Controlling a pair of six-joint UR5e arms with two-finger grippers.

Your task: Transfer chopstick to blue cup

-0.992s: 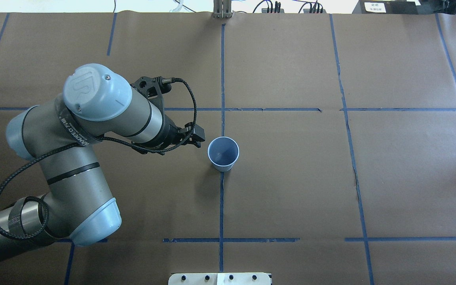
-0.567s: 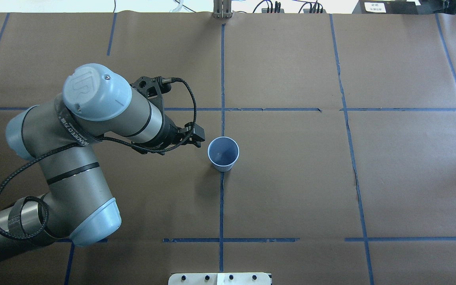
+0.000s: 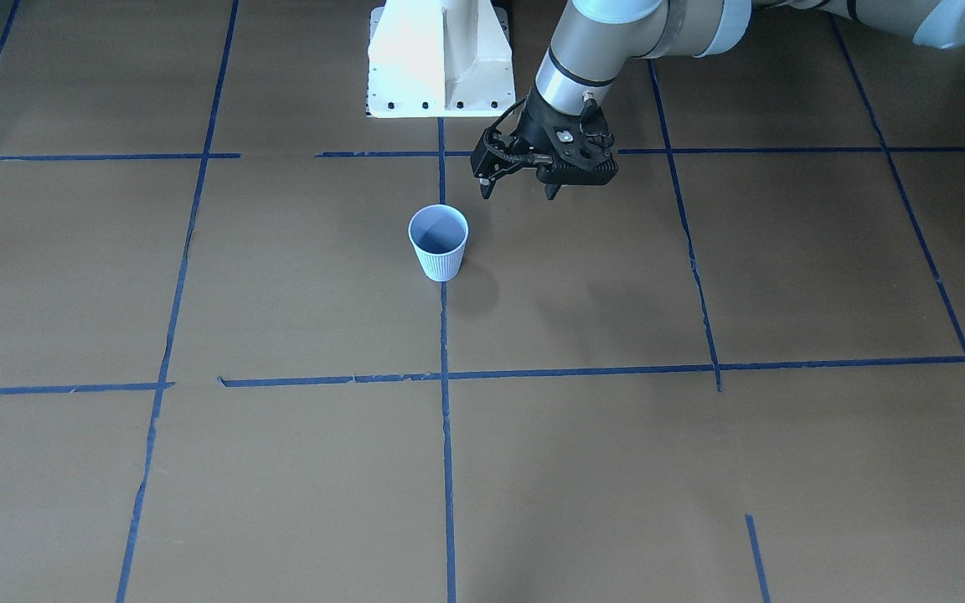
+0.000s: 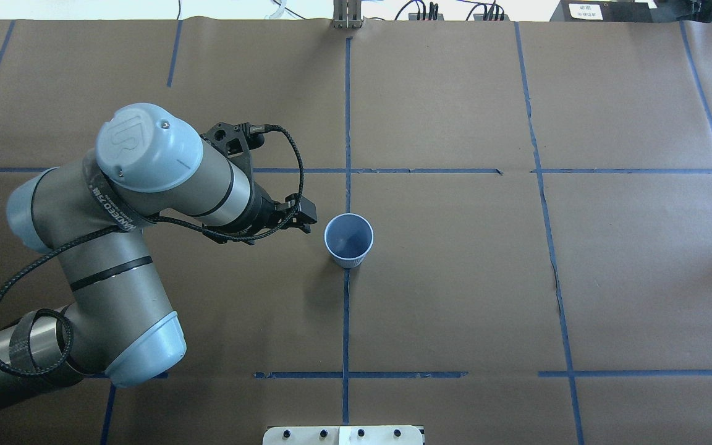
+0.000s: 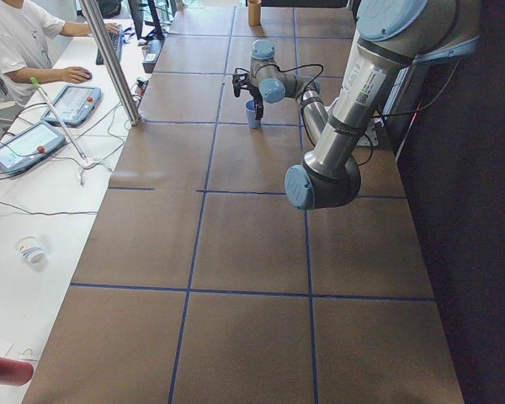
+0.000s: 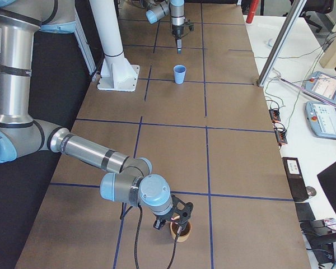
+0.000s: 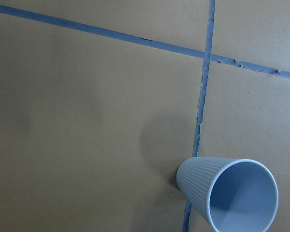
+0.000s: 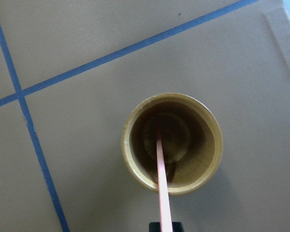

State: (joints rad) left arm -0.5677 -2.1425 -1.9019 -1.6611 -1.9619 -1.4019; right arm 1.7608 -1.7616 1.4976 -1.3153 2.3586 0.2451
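The blue cup (image 3: pixel 439 243) stands upright and empty on the brown table, also in the overhead view (image 4: pixel 348 241) and the left wrist view (image 7: pixel 229 198). My left gripper (image 3: pixel 518 193) hangs open and empty beside it, on the robot's side, a little above the table (image 4: pixel 300 221). At the table's right end my right gripper (image 6: pixel 178 223) hovers over a tan cup (image 6: pixel 182 234). In the right wrist view a pinkish chopstick (image 8: pixel 160 169) rises from inside that tan cup (image 8: pixel 130 159) up between my right gripper's (image 8: pixel 165 227) fingers, which look shut on it.
The white robot base (image 3: pixel 441 59) stands behind the blue cup. Blue tape lines (image 4: pixel 347 111) cross the brown paper. A white side table with tablets (image 6: pixel 325 117), cables and a metal post (image 6: pixel 280 39) runs along the far edge, where a person (image 5: pixel 17 42) sits.
My left arm and gripper have drifted slightly away from the blue cup, toward the view's left. The cup has not moved.
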